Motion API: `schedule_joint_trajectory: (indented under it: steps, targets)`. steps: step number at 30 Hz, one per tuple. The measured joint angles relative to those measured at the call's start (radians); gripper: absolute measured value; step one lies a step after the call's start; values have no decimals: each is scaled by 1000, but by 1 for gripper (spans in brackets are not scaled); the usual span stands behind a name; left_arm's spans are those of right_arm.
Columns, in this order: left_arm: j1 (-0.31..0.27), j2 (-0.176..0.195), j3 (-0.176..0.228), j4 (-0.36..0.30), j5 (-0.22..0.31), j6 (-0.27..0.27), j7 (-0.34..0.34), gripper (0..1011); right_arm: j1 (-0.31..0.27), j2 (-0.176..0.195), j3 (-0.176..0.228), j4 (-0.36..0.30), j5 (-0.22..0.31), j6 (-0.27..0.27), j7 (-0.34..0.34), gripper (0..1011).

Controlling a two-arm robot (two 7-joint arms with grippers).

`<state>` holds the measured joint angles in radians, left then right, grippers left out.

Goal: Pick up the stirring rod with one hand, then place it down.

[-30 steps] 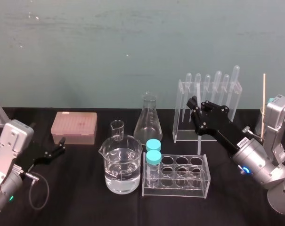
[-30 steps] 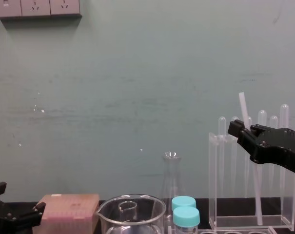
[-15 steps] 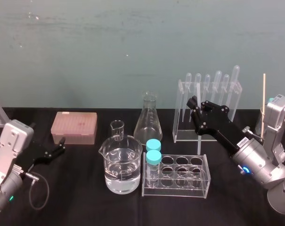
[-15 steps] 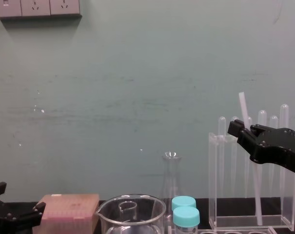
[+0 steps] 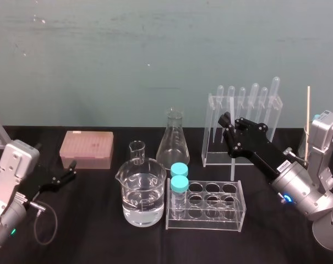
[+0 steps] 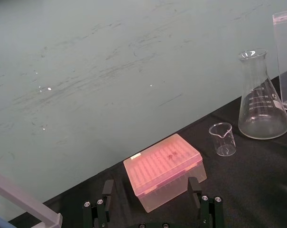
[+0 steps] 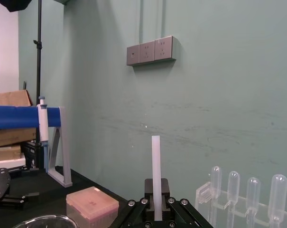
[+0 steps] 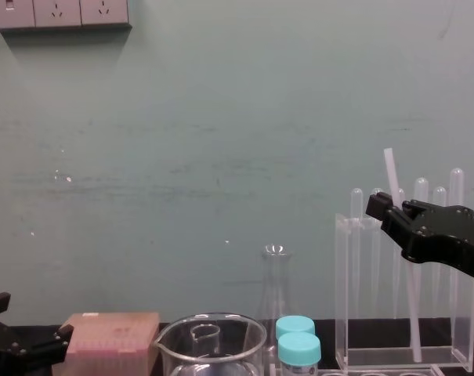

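Stirring rod (image 8: 391, 174): held near upright in the right gripper (image 8: 380, 208), above the right half of the table (image 5: 100, 231). The jaws are closed tight on its upper part, so a short length stands above the black fingers and the longer length hangs below. In the chest view it leans slightly. I cannot tell whether its lower end touches the cloth. The rod is a plain, thin, straight, milky-translucent stick, square-cut at the top as seen from the right wrist (image 7: 156, 161). Directly behind rod and gripper stands the tall clear rack (image 5: 213, 132), made of acrylic plate, with a row of round-topped clear tubes (image 5: 255, 93) in it, crowding the space behind the rod. Just in front and lower sits a low clear rack (image 5: 207, 220) with round holes, and two vials with teal caps (image 5: 179, 170) at its left end. Further left are a large glass beaker (image 5: 142, 192) part full of clear liquid and a small empty beaker (image 5: 137, 151) behind it. A conical flask (image 5: 173, 140) stands between the small beaker and the tall rack. A pink ribbed box (image 5: 87, 148) lies at the far left. The table covering is matt black and the wall (image 8: 221, 117) behind is scuffed pale green. The left gripper (image 5: 64, 175) rests low beside the pink box, its jaws standing apart with nothing between them.
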<state>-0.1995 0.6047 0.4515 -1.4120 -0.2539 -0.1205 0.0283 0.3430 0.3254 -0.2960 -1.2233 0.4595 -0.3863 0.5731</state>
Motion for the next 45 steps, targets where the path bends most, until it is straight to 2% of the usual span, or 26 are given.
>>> schedule_joint_trajectory:
  steps: [45]
  targets:
    - [0, 0, 0, 0, 0, 0, 0, 1000, 0, 0, 0, 0, 0, 0, 0, 72]
